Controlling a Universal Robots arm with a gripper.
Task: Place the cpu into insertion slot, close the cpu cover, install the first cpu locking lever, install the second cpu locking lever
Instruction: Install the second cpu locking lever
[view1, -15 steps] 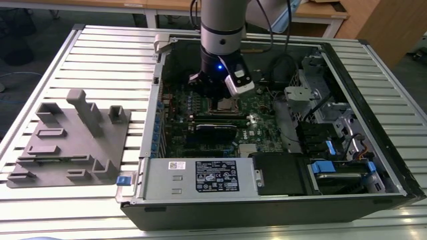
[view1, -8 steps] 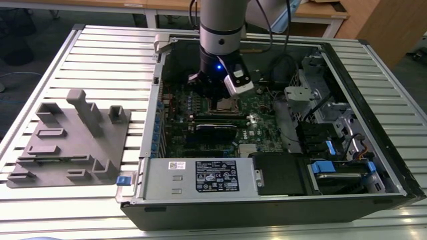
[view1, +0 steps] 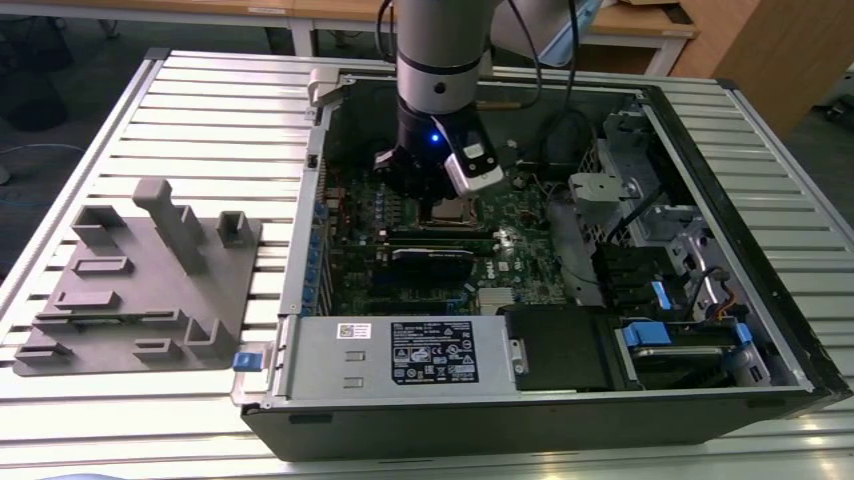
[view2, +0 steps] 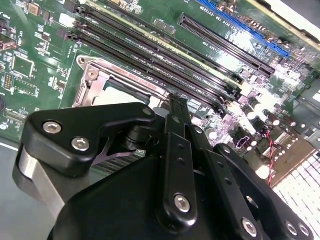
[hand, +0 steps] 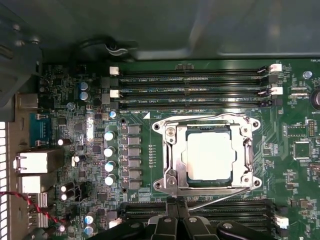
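Basically the cpu (hand: 210, 155) is already seated in the insertion slot (hand: 186, 156), its pale metal top showing flat and square through the opening of the cpu cover (hand: 172, 155), which lies down over it. So placing looks done and the cover closed, judging from the first wrist view. Work now is on the levers: a thin wire locking lever (hand: 215, 199) runs at a slant off the near edge of the socket frame toward the gripper (hand: 176, 212), so it looks not latched yet. Gripper sits low inside the computer case (view1: 307, 300) in the exterior view, right at the socket edge next to the memory slots (hand: 190, 80). In both wrist views the fingers (view2: 177, 112) come together to a narrow point with no gap showing, so it reads as closed and empty, used as a pusher. To do it well: keep the tip on the lever wire itself, not on the cover or chip, press it down and sideways under its hook in one smooth sweep, keep force low so the wire doesn't spring off, and stay off the green motherboard (hand: 295, 120) parts nearby.
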